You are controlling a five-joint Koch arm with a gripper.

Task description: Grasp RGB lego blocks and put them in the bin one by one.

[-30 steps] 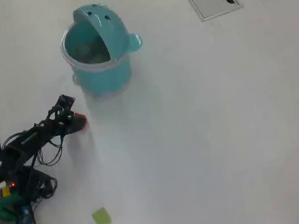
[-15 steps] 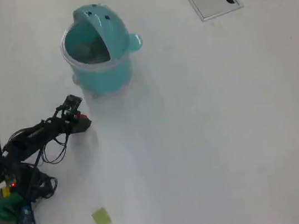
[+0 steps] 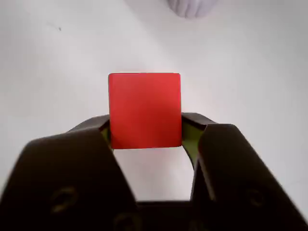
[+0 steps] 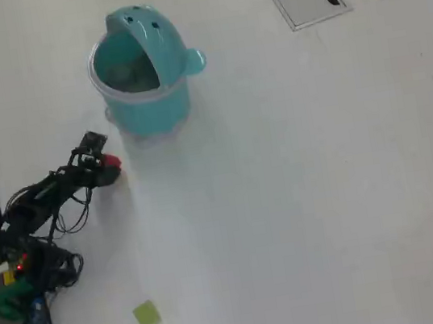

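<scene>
Sitting between the two black jaws in the wrist view, the red cube [image 3: 144, 109] is being pinched on its left and right faces by the tool [image 3: 145, 131], with the jaw pads pressing flush against it and most of the block jutting forward past the tips. From the overhead view the same red cube [image 4: 111, 163] is showing as a small red spot at the tip of the tool [image 4: 106, 169], which is reaching out from the arm's base at the left edge of the white counter [image 4: 301, 182]. Whether the block is lifted clear of the counter or just resting on it, neither view is showing plainly.

The relation that matters for the coming move is this: in the overhead view the teal bin [image 4: 142, 71] is standing near the tool, up and slightly to the right of it, with its domed lid tipped back and the mouth facing upward. Judging from that, the block is needing to be carried up over the near rim before release, since the wall is lying directly between the tool and the opening.

Well apart from all this, the yellow-green cube [image 4: 146, 314] is lying low on the counter in the overhead view, near the arm's base. No blue cube is showing in either view
</scene>
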